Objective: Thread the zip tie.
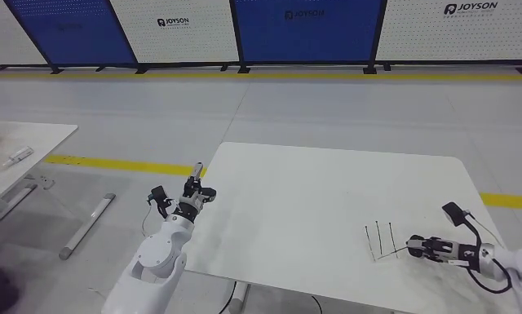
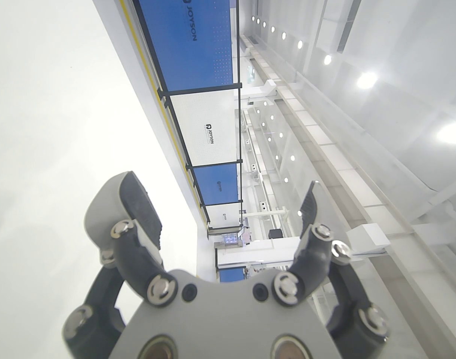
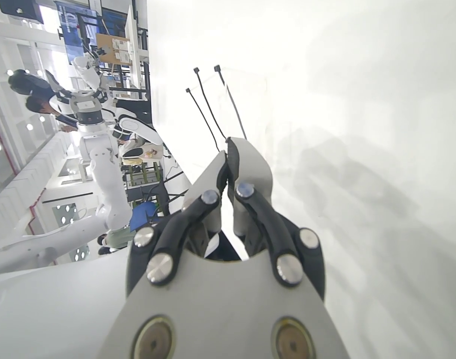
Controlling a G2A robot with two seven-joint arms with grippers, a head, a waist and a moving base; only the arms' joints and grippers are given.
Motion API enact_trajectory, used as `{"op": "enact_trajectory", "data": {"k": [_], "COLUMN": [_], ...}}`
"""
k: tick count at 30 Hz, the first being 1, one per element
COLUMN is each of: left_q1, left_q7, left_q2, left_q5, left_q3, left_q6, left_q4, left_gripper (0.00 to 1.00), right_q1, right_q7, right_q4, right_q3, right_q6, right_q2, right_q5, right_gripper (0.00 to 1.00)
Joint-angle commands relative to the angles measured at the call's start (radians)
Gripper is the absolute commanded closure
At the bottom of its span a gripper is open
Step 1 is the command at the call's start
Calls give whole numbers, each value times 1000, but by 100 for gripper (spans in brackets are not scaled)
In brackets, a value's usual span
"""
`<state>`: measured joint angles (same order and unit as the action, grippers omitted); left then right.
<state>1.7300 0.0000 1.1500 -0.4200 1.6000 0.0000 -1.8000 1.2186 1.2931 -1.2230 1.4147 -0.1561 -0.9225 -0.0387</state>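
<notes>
Three black zip ties (image 1: 379, 239) lie side by side on the white table (image 1: 326, 192), near its front right corner. In the right wrist view the zip ties (image 3: 207, 110) stretch away from my right gripper (image 3: 228, 143), heads at the far end. That gripper is shut, and a separate, fourth tie runs out from the pinch of its fingertips. From above, the right gripper (image 1: 410, 247) sits low at the ties' near ends. My left gripper (image 1: 196, 174) hangs at the table's left edge; its wrist view shows the left gripper (image 2: 220, 184) open and holding nothing.
A second white table (image 1: 24, 143) stands off to the left, with a metal bar (image 1: 86, 226) on the floor beside it. Blue and white partition panels (image 1: 310, 24) line the back. Another robot (image 3: 89, 113) stands beyond the table's edge.
</notes>
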Motion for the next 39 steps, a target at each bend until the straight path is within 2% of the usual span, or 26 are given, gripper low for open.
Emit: {"op": "enact_trajectory", "data": {"k": [1, 10, 14, 19, 22, 32, 37, 39], "left_q1": [0, 0, 0, 0, 0, 0, 0, 0], "left_q7": [0, 0, 0, 0, 0, 0, 0, 0], "left_q2": [0, 0, 0, 0, 0, 0, 0, 0], "left_q5": [0, 0, 0, 0, 0, 0, 0, 0], "left_q3": [0, 0, 0, 0, 0, 0, 0, 0], "left_q6": [0, 0, 0, 0, 0, 0, 0, 0], "left_q4": [0, 0, 0, 0, 0, 0, 0, 0], "left_gripper": [0, 0, 0, 0, 0, 0, 0, 0], "right_q1": [4, 73, 122, 172, 188, 189, 188, 165], "right_q7": [3, -2, -3, 76, 80, 73, -86, -169], "right_q4": [-3, -60, -106, -260, -307, -308, -346, -374], "right_q3": [5, 88, 150, 230, 246, 244, 125, 58], "right_q6": [-9, -93, -184, -184, -184, -182, -184, -184], "right_q2": [2, 18, 22, 24, 22, 22, -3, -16], "right_q5": [-11, -131, -266, -400, -393, -393, -460, -416], "right_gripper": [100, 100, 100, 100, 100, 100, 100, 100]}}
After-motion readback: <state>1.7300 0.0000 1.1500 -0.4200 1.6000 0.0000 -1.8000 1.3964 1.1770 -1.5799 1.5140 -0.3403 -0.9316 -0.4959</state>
